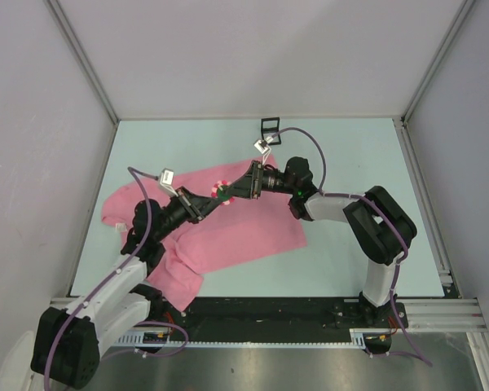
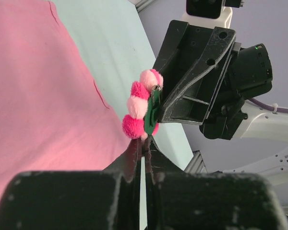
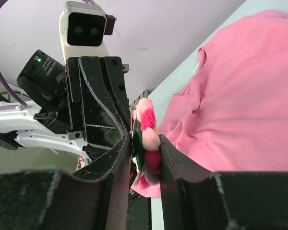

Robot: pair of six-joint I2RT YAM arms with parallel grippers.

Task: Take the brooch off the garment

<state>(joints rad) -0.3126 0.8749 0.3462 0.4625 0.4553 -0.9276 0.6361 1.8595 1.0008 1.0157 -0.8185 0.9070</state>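
The brooch (image 1: 222, 191), a small flower of pink and pale pompoms on a green backing, is held up between both grippers over the pink garment (image 1: 244, 232). My right gripper (image 3: 146, 153) holds the brooch (image 3: 147, 136), one finger on the backing and one on the petals. My left gripper (image 2: 145, 143) is shut, its tips pinching the lower edge of the brooch (image 2: 140, 108). In the left wrist view the right arm's fingers (image 2: 182, 96) press the brooch's green side. The garment (image 2: 38, 96) lies flat below; it also shows in the right wrist view (image 3: 240, 96).
A small black square frame box (image 1: 270, 126) stands at the back of the teal table (image 1: 367, 163). Grey walls and aluminium rails close in the table on three sides. The garment's rumpled end lies near the left arm's base.
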